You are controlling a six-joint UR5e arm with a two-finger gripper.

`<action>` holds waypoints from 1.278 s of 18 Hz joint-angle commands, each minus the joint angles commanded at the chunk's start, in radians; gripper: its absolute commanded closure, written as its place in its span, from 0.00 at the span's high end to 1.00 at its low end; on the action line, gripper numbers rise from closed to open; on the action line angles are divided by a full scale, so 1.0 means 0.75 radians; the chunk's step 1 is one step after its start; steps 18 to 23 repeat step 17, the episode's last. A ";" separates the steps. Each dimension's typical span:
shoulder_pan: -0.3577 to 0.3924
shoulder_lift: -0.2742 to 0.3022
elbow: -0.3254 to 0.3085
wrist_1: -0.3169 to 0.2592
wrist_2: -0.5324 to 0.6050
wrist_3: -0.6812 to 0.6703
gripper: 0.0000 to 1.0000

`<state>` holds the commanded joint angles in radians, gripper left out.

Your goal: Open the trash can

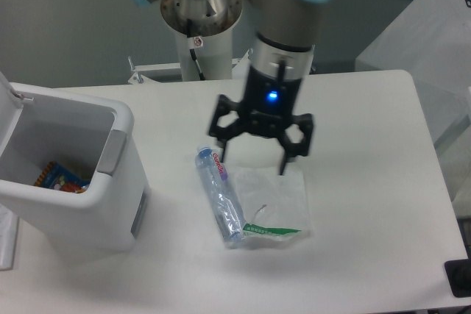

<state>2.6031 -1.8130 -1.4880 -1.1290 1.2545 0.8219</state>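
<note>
The white trash can [70, 174] sits at the left side of the table [368, 218] with its lid [7, 101] tipped up, and a colourful packet [62, 179] lies inside it. Just to its right a clear plastic bottle [221, 198] lies flat, touching a clear plastic bag [276, 204]. The gripper [252, 161] hangs over the bottle and bag, well apart from the trash can, its fingers spread wide and holding nothing.
</note>
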 joint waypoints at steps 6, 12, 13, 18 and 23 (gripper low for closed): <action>0.053 -0.088 0.016 -0.006 0.131 0.311 1.00; 0.086 -0.127 0.012 -0.008 0.272 0.608 1.00; 0.086 -0.137 0.012 -0.008 0.287 0.628 1.00; 0.086 -0.147 0.014 -0.008 0.328 0.686 1.00; 0.086 -0.147 0.014 -0.008 0.328 0.686 1.00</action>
